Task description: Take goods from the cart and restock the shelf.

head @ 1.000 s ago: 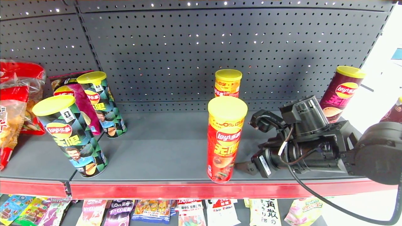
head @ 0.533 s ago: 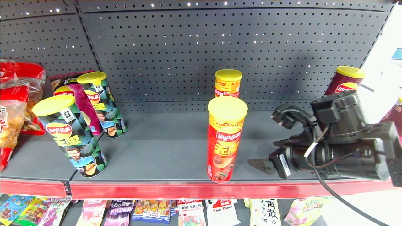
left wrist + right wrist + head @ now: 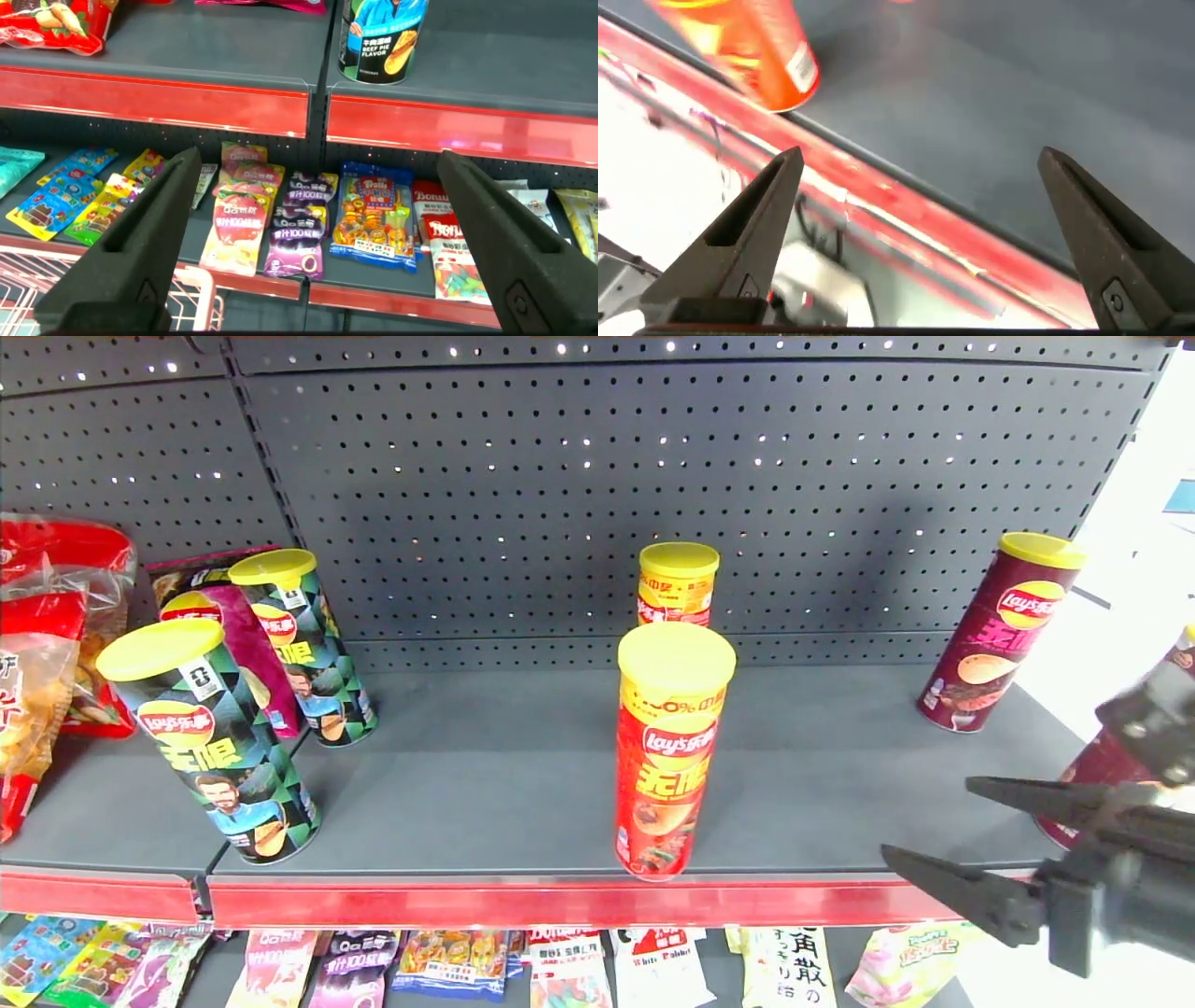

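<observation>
Along the front edge of the grey shelf (image 3: 523,775), just behind its red rail (image 3: 560,901), stands the front red can (image 3: 672,747). It is upright w/ its yellow lid on, and every place below is given vs. that can. The pegboard back wall (image 3: 653,476) rises well behind it.

R gripper (image 3: 929,819) is to the can's right, well apart from it, at about rail level and out past the shelf's front edge. Its fingers are spread wide w/ nothing btw them. The R wrist view shows the same wide spread (image 3: 920,154), w/ the can (image 3: 766,56) blurred beyond one finger and the rail (image 3: 878,187) running across behind both.

L gripper (image 3: 318,159) is lower than the can and off to its left, in front of the shelf below. Its fingers are also wide apart and empty.

Red snack bags (image 3: 47,635) sit far left of the can, at the shelf's end. A green-black can (image 3: 210,737) stands to its left near the front edge, and a second green-black can (image 3: 299,644) is left and farther back. Just beside that one is a magenta can or pack (image 3: 238,625); cannot tell which.

A rear red can (image 3: 678,583) stands straight behind, by the back wall. A maroon can (image 3: 999,635) is right and back. Another maroon can (image 3: 1102,765) is farther right, partly hidden by the R arm.

Candy packets (image 3: 448,961) lie on the lower shelf, beneath the can. They show again past the L gripper (image 3: 299,224).
</observation>
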Motion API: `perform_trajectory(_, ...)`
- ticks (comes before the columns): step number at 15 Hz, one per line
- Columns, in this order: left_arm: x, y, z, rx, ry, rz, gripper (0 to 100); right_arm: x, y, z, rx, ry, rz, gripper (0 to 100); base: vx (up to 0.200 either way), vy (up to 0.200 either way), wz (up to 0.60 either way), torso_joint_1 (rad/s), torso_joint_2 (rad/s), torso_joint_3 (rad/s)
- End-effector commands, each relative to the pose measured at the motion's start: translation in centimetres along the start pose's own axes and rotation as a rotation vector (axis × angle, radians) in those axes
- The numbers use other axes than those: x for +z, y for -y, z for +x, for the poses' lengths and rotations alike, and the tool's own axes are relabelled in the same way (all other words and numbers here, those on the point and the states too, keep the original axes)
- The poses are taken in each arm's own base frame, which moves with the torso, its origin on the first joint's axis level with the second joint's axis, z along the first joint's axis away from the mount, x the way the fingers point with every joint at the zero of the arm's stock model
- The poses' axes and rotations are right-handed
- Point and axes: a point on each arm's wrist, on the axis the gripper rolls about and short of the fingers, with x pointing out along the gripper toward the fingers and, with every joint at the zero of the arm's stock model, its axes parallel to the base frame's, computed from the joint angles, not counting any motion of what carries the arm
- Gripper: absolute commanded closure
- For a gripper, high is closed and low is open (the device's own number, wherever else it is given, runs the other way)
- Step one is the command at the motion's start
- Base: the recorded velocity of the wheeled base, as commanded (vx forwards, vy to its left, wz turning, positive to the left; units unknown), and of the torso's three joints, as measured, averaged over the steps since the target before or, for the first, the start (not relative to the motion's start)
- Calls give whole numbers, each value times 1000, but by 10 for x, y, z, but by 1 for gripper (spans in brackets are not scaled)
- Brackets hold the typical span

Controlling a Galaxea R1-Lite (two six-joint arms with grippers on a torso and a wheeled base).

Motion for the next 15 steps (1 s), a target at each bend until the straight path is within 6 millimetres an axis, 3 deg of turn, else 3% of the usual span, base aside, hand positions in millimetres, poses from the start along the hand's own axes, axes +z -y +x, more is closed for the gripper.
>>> perform_trajectory(1, 0, 0, 0, 1, -1, 0, 0, -43, 11, -61, -115, 216, 35, 0, 0, 0, 0, 0, 0, 0)
perform_trajectory(2, 0, 0, 0, 1, -1, 0, 0, -51, 20, -78, -334, 274, 94, 0, 0, 0, 0, 0, 0, 0)
perform_trajectory(3, 0, 0, 0, 1, -1, 0, 0, -56, 25, -82, -457, 281, 126, 0, 0, 0, 0, 0, 0, 0)
perform_trajectory(6, 0, 0, 0, 1, -1, 0, 0, -79, 33, -81, -730, 200, 191, 0, 0, 0, 0, 0, 0, 0)
perform_trajectory(8, 0, 0, 0, 1, -1, 0, 0, -111, 30, -85, -886, 152, 208, 0, 0, 0, 0, 0, 0, 0)
perform_trajectory(10, 0, 0, 0, 1, -1, 0, 0, -141, 16, -91, -851, 206, 97, 0, 0, 0, 0, 0, 0, 0)
perform_trajectory(12, 0, 0, 0, 1, -1, 0, 0, -165, 3, -95, -620, 310, -4, 0, 0, 0, 0, 0, 0, 0)
perform_trajectory(13, 0, 0, 0, 1, -1, 0, 0, -168, -3, -102, -528, 322, -14, 0, 0, 0, 0, 0, 0, 0)
perform_trajectory(15, 0, 0, 0, 1, -1, 0, 0, -172, -4, -102, -536, 371, 28, 0, 0, 0, 0, 0, 0, 0)
